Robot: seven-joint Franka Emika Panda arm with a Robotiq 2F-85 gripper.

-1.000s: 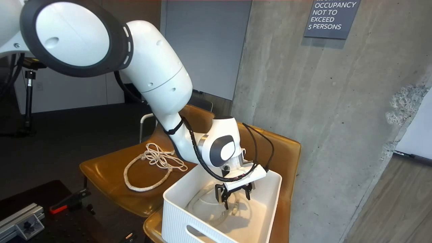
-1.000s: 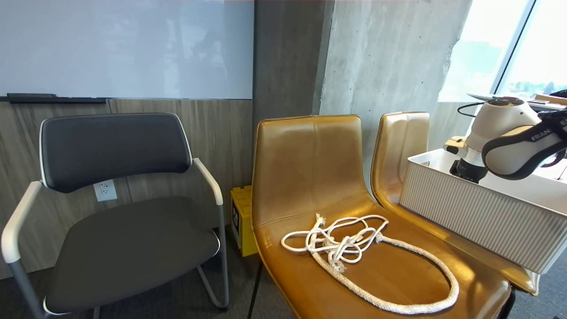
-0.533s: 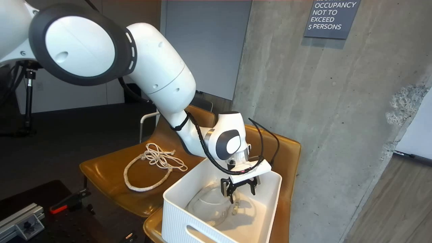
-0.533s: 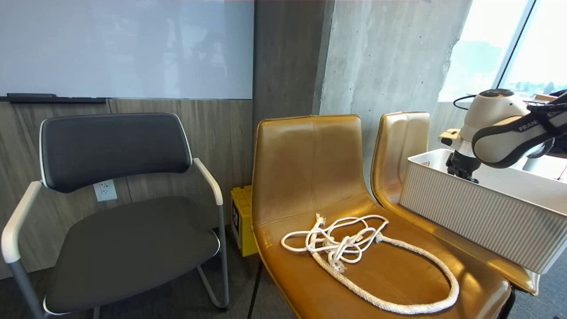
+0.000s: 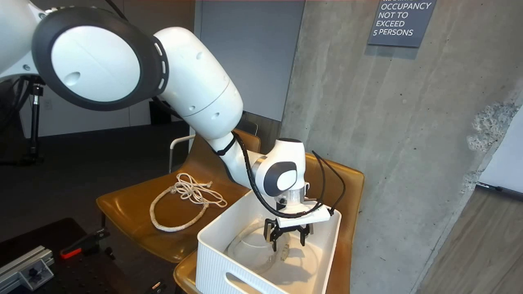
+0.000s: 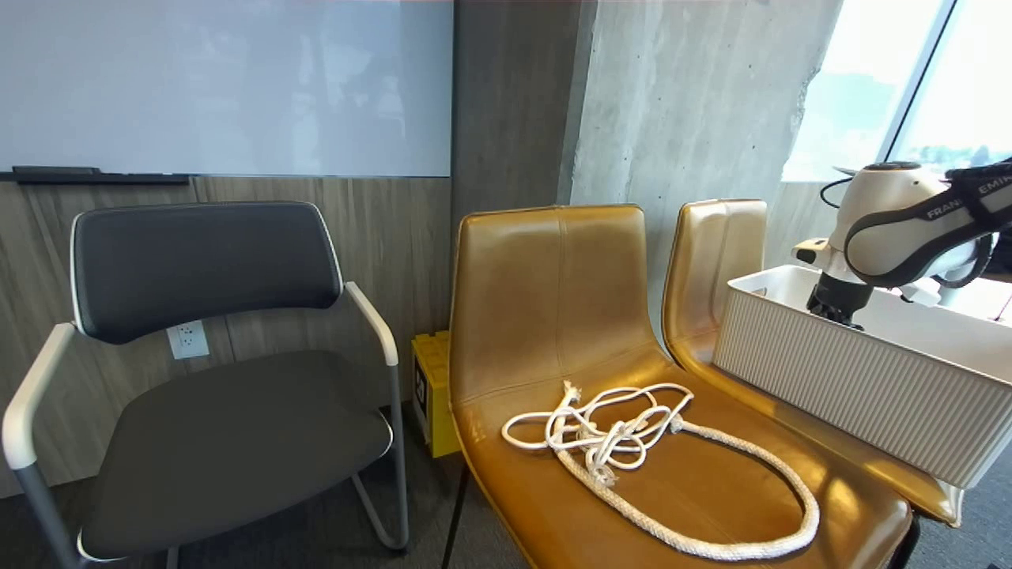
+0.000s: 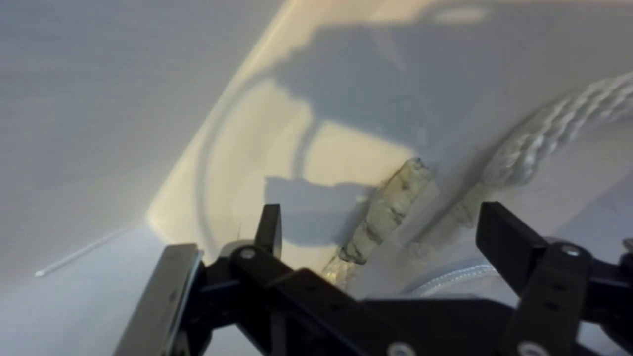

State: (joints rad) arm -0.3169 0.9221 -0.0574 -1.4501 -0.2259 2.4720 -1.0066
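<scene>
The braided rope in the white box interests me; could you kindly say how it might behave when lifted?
The braided rope would probably be floppy, since it bends in a curve inside the white box. One wrapped end near it may be stiffer, as it lies straight under a crinkled covering. Slipping seems less likely, given the ridged weave.

Your gripper [image 7: 382, 225] gapes wide | and there, framed between your jaws, a wrapped rope end [image 7: 388, 212] on the bin floor [image 7: 356, 160] | braided rope [image 7: 559, 128] curving off right | pale bin wall [image 7: 109, 123] at left | broad shadow [image 7: 390, 74] sprawling up top
</scene>
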